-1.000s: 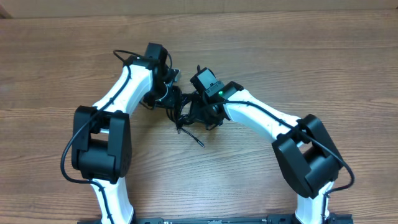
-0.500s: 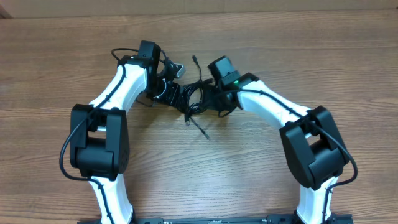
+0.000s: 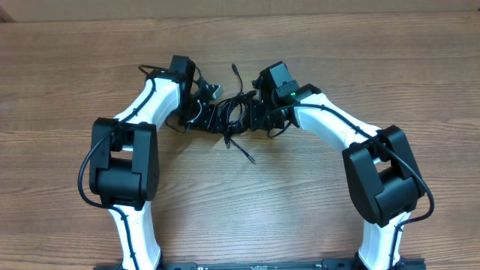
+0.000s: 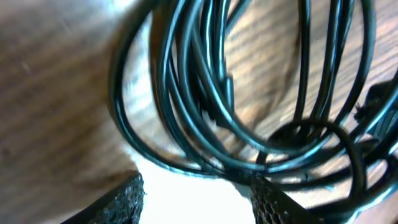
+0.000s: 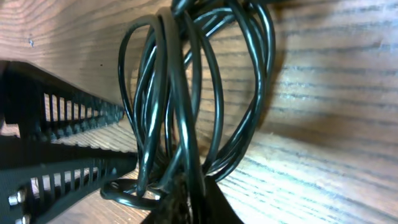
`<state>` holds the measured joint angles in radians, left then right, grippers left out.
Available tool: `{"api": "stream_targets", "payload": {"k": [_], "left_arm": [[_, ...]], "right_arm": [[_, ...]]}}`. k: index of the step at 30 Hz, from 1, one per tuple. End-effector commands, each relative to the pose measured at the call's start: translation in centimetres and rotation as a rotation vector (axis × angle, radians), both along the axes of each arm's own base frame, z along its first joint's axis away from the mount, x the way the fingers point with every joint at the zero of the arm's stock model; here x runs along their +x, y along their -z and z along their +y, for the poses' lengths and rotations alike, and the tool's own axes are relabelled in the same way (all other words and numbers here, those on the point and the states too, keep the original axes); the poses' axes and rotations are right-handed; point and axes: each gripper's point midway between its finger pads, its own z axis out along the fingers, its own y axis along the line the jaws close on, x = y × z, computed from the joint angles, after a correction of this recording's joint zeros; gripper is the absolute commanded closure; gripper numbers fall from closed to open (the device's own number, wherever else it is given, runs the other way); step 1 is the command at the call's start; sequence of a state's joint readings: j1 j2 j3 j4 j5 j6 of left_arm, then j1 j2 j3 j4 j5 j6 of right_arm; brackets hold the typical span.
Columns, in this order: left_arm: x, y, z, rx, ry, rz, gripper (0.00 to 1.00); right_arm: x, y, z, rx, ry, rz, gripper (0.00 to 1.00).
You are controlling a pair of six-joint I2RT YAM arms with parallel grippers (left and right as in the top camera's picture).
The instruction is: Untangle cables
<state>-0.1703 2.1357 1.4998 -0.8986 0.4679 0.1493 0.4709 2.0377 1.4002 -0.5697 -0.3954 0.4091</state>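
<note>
Where the two arms meet, a little far of the worktop's middle, lies the one item of the task: cables (image 3: 234,114), thin black cords in a tangled bundle of overlapping loops. The bundle is drawn out from left to right between the two sets of fingers.

Loose ends:
- One plug end (image 3: 235,70) sticks out toward the far side.
- One strand (image 3: 244,153) trails toward the near right, flat on the wood and apart from both arms.

Left fingers (image 4: 127,200): parted to a middling gap, the textured pads well apart. Several loops cross just beyond the tips, and nothing is pinched between the pads.

Right fingers (image 5: 68,117): black and ribbed, drawn together at the tips and closed on strands at one side of the cables. From there the loops fan out over the wood.

Worktop (image 3: 360,52): brown wood grain.
- Far edge: runs along the top of the overhead view, well apart from the bundle, with a broad bare band of wood between.
- Sides: bare wood lies left of the left arm (image 3: 142,112) and right of the right arm (image 3: 330,127); the left and right edges fall outside the view.
- Near side: an open patch lies between the two arm bases, bounded by a dark rail (image 3: 255,265) at the near edge.
</note>
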Motion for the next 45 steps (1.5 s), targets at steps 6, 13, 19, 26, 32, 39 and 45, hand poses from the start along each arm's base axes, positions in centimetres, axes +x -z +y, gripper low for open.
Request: {"api": "stream_targets", "payload": {"k": [6,13,19,26,32,39,45], "left_arm": [[3.6,-4.6,0.0,0.007,-0.043,-0.203,0.32],[6.5,-4.1,-1.3,0.069,-0.039,-0.342,0.43],[6.7,-1.0,-3.1,0.165,-0.007,-0.354,0.46],[5.8,1.7,-0.7,0.349,-0.175,-0.265,0.76],[0.6,2.6,2.0,0.428,-0.350,0.016,0.86],[-4.1,0.5,1.3,0.327,-0.418,0.274,0.95],[-0.3,-5.9,1.3,0.256,-0.594,0.043,0.91]], "right_arm": [[-0.1,-5.0,0.4,0.200,-0.089,0.025,0.75],[0.1,-6.2,-2.1,0.182,-0.031,0.051,0.47],[0.1,-5.0,-4.1,0.105,0.020,0.080,0.47],[-0.3,-4.8,-4.3,0.096,0.021,0.102,0.46],[-1.8,-4.4,-4.8,0.066,-0.024,0.136,0.46],[-3.8,-4.0,-4.2,0.036,-0.064,0.190,0.46],[-5.5,-3.9,-3.0,0.021,-0.108,0.219,0.47]]}}
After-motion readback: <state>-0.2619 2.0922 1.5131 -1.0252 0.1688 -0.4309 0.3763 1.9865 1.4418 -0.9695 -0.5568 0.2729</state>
